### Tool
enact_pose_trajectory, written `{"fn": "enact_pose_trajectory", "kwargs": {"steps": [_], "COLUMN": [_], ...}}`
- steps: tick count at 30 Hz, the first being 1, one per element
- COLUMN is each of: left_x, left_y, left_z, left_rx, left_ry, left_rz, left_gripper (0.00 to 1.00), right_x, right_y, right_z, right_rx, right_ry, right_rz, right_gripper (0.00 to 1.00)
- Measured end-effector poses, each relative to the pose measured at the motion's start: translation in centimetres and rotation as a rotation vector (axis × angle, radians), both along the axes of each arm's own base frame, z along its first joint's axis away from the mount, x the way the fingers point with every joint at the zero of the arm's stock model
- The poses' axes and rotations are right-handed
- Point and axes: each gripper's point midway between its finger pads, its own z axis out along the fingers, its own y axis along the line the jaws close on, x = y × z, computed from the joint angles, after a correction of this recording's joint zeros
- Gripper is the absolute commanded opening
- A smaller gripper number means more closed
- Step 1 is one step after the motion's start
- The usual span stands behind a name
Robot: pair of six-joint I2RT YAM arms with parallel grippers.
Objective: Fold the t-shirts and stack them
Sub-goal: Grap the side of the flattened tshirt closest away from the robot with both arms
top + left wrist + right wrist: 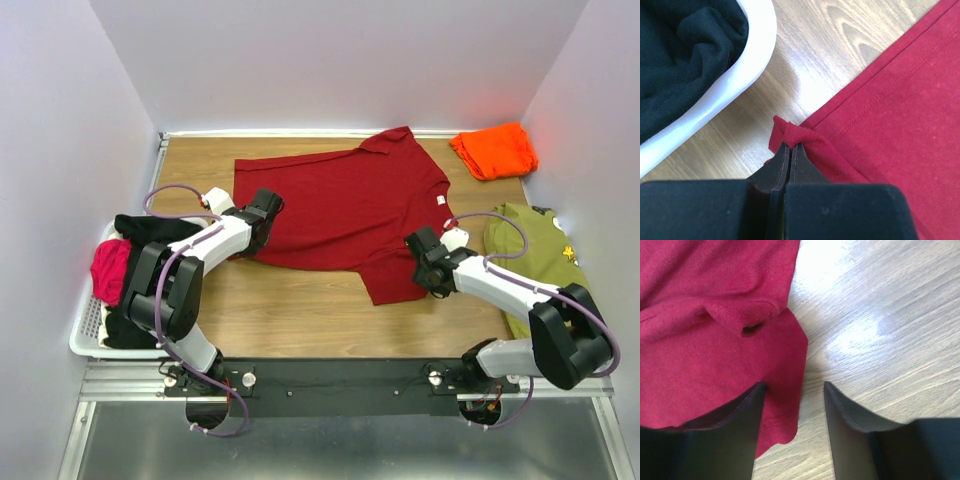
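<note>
Dark red t-shirt: spread flat mid-table
Left gripper: pressed together, pinching its hem corner beside the white basket
Right gripper: spread, straddling its sleeve edge
Orange t-shirt: far right corner

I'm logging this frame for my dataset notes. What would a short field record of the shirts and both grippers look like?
red shirt: spread flat, centre
left gripper: shut on the red shirt's hem corner
right gripper: open over the near sleeve's edge
orange shirt: folded, far right corner
olive shirt: lying at right edge
basket: left side, holding clothes
</note>
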Motion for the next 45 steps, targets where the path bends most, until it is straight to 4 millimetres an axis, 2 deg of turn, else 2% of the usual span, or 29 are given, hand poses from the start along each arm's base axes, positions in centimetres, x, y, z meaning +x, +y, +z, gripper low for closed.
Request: {"fn": "enact_pose_trajectory", "kwargs": {"steps": [3, 4, 7, 9, 16, 20, 25, 29, 31, 32, 35, 38, 45], "left_x": [0.2, 0.2, 0.4, 0.4, 0.5, 0.6, 0.6, 0.7, 0.7, 0.7, 0.7, 0.7, 0.7], "left_y": [0.0, 0.0, 0.2, 0.2, 0.2, 0.2, 0.2, 0.2, 0.2, 0.2, 0.2, 0.2, 0.2], "left_z": [0.0, 0.1, 0.1, 0.1, 0.3, 0.3, 0.3, 0.3, 0.3, 0.3, 0.3, 0.3, 0.3], "left_rx": [-0.002, -0.002, -0.003, -0.004, -0.005, -0.003, -0.002, -0.002, -0.001, -0.001, -0.001, 0.000, 0.001], "left_ry": [-0.006, -0.008, -0.012, -0.013, -0.019, -0.020, -0.018, -0.019, -0.019, -0.018, -0.019, -0.017, -0.016], "left_rz": [-0.001, 0.000, 0.003, 0.005, 0.002, -0.002, -0.004, -0.006, -0.006, -0.007, -0.007, -0.009, -0.012], "left_gripper": [0.00, 0.00, 0.00, 0.00, 0.00, 0.00, 0.00, 0.00, 0.00, 0.00, 0.00, 0.00, 0.00], "right_x": [-0.1, -0.1, 0.0, 0.1, 0.1, 0.4, 2.6, 5.1, 6.0, 6.3, 7.5, 8.1, 8.5], "right_y": [-0.1, -0.1, 0.0, 0.0, 0.2, 0.8, 2.9, 5.0, 5.9, 6.3, 8.0, 9.8, 11.1], "right_z": [-0.3, -0.3, -0.7, -0.7, -0.5, 0.4, 2.5, 4.2, 4.4, 4.4, 3.9, 2.8, 2.0], "right_rx": [-0.001, 0.000, -0.001, 0.003, 0.004, -0.005, -0.037, -0.066, -0.078, -0.089, -0.124, -0.149, -0.169], "right_ry": [0.004, 0.005, 0.008, 0.004, 0.009, 0.010, -0.019, -0.051, -0.055, -0.052, -0.042, -0.021, -0.012], "right_rz": [-0.014, -0.019, -0.027, -0.031, -0.016, 0.009, 0.066, 0.112, 0.132, 0.143, 0.187, 0.239, 0.306], "right_gripper": [0.35, 0.24, 0.06, 0.01, 0.01, 0.01, 0.01, 0.16, 0.22, 0.27, 0.33, 0.35, 0.36]}}
